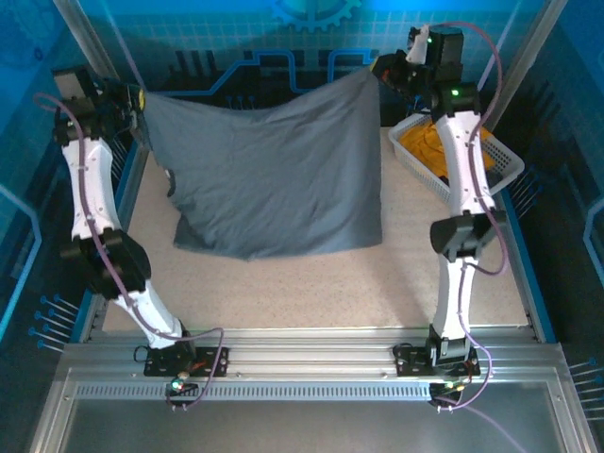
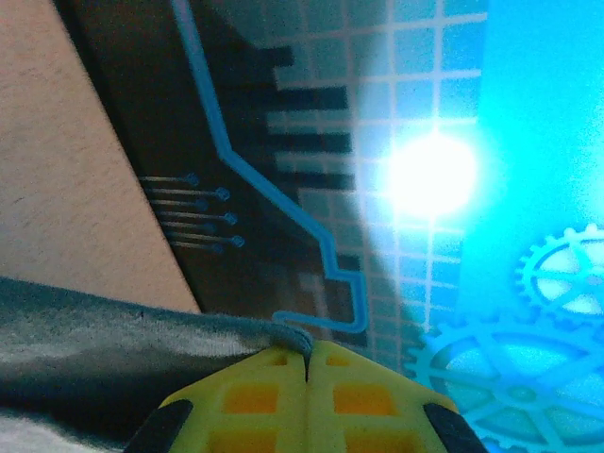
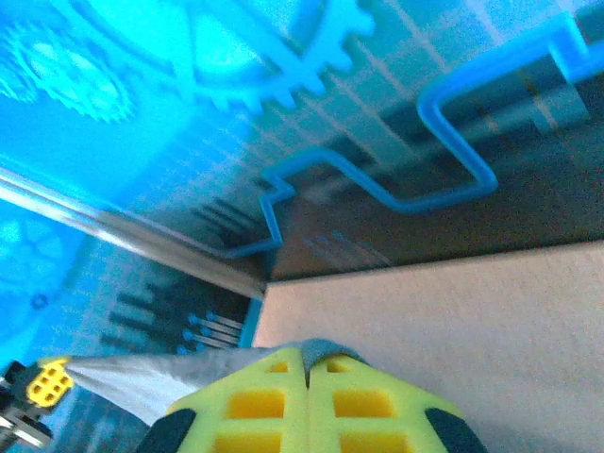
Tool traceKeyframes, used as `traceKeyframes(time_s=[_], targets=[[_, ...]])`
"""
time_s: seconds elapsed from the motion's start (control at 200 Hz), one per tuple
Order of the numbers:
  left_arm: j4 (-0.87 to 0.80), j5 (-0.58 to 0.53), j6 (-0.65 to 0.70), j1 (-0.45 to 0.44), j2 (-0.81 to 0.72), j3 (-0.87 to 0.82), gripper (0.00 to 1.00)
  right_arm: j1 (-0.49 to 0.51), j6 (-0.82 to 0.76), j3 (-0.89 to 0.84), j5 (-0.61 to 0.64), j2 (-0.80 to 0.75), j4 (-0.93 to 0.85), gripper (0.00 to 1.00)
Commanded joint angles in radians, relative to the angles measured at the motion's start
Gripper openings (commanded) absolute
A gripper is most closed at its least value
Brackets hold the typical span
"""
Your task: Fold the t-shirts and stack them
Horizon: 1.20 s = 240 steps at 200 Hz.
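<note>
Left pincer (image 1: 142, 97): yellow pads with a moulded grid pattern, pressed together and clamped on one upper corner of the grey t-shirt (image 1: 274, 170); held high over the left side of the tabletop (image 1: 311, 283).
Grey t-shirt: slate, soft matte cloth, one broad sheet slung between the two pincers. Its top edge sags from each grip towards the middle. Its lower edge is down at the tabletop, below and between them.
Tabletop: pale beige, finely speckled, flat, under both pincers.
Right pincer (image 1: 379, 68): the same yellow gridded pads, closed on the opposite upper corner; a small fold of grey cloth pokes out at the tips.
Orange-yellow t-shirts (image 1: 425, 142): bright, bunched cloth in the basket (image 1: 500, 165), just below and to the right of the right pincer.
Basket: white plastic lattice, rectangular.
Backdrop (image 1: 316, 11): blue panel printed with gear wheels and circuit traces, beyond both pincers.
</note>
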Motion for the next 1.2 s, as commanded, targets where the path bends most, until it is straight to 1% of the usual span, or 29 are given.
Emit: traceKeyframes(time_s=[0.0, 0.075, 0.125, 0.195, 0.255, 0.335, 0.375, 0.42, 0.49, 0.545, 0.59, 0.645, 0.665, 0.705, 0.74, 0.785, 0.81, 0.835, 0.875, 0.92, 1.01, 1.08, 1.195], targets=[[0.039, 0.037, -0.015, 0.006, 0.046, 0.291, 0.00, -0.032, 0.109, 0.220, -0.036, 0.065, 0.039, 0.00], [-0.004, 0.030, -0.022, 0.007, 0.100, 0.484, 0.00, -0.054, 0.144, 0.188, -0.026, 0.042, 0.110, 0.00], [-0.003, 0.021, -0.037, 0.011, 0.107, 0.554, 0.00, -0.066, 0.141, 0.132, -0.013, -0.005, 0.155, 0.00], [0.022, 0.006, -0.053, 0.019, 0.066, 0.560, 0.00, -0.087, 0.145, 0.031, 0.001, -0.090, 0.215, 0.00], [0.030, -0.003, -0.049, 0.020, 0.003, 0.511, 0.00, -0.110, 0.137, -0.036, 0.019, -0.156, 0.227, 0.00], [0.032, -0.013, -0.044, 0.018, -0.123, 0.357, 0.00, -0.139, 0.113, -0.114, 0.030, -0.236, 0.207, 0.00], [0.027, -0.031, -0.039, 0.019, -0.201, 0.244, 0.00, -0.150, 0.092, -0.158, 0.039, -0.279, 0.176, 0.00], [0.013, -0.078, -0.036, 0.019, -0.310, 0.093, 0.00, -0.155, 0.060, -0.230, 0.053, -0.342, 0.146, 0.00], [0.027, -0.169, -0.030, 0.015, -0.474, -0.152, 0.00, -0.155, 0.005, -0.445, 0.098, -0.474, 0.138, 0.00], [-0.024, -0.223, -0.038, 0.008, -0.569, -0.310, 0.00, -0.157, -0.007, -0.659, 0.151, -0.586, 0.155, 0.00], [-0.067, -0.233, -0.042, -0.002, -0.619, -0.427, 0.00, -0.158, -0.010, -0.838, 0.205, -0.680, 0.167, 0.00], [-0.084, -0.223, -0.018, -0.022, -0.666, -0.581, 0.00, -0.161, -0.003, -1.033, 0.246, -0.759, 0.172, 0.00], [-0.087, -0.225, -0.007, -0.032, -0.681, -0.639, 0.05, -0.163, 0.000, -1.095, 0.252, -0.781, 0.167, 0.00], [-0.081, -0.214, 0.002, -0.045, -0.706, -0.760, 0.22, -0.163, -0.002, -1.207, 0.271, -0.811, 0.150, 0.00], [-0.074, -0.188, 0.001, -0.047, -0.723, -0.856, 0.34, -0.158, -0.002, -1.288, 0.301, -0.824, 0.123, 0.09], [-0.076, -0.175, 0.015, -0.051, -0.740, -0.954, 0.44, -0.155, -0.002, -1.376, 0.337, -0.830, 0.076, 0.27], [-0.072, -0.176, 0.030, -0.058, -0.748, -1.000, 0.49, -0.157, -0.009, -1.420, 0.347, -0.830, 0.066, 0.35], [-0.068, -0.177, 0.053, -0.067, -0.751, -1.036, 0.53, -0.154, -0.017, -1.461, 0.360, -0.831, 0.054, 0.41], [-0.081, -0.185, 0.104, -0.083, -0.746, -1.076, 0.55, -0.152, -0.028, -1.516, 0.381, -0.828, 0.044, 0.49], [-0.119, -0.191, 0.166, -0.106, -0.720, -1.101, 0.58, -0.147, -0.044, -1.565, 0.390, -0.825, 0.043, 0.53], [-0.156, -0.155, 0.244, -0.147, -0.670, -1.173, 0.59, -0.101, -0.078, -1.629, 0.417, -0.822, 0.049, 0.54], [-0.145, -0.152, 0.245, -0.179, -0.676, -1.254, 0.56, -0.049, -0.093, -1.656, 0.442, -0.817, 0.042, 0.53], [-0.075, -0.160, 0.190, -0.231, -0.724, -1.352, 0.51, 0.032, -0.100, -1.686, 0.494, -0.823, 0.032, 0.52]])
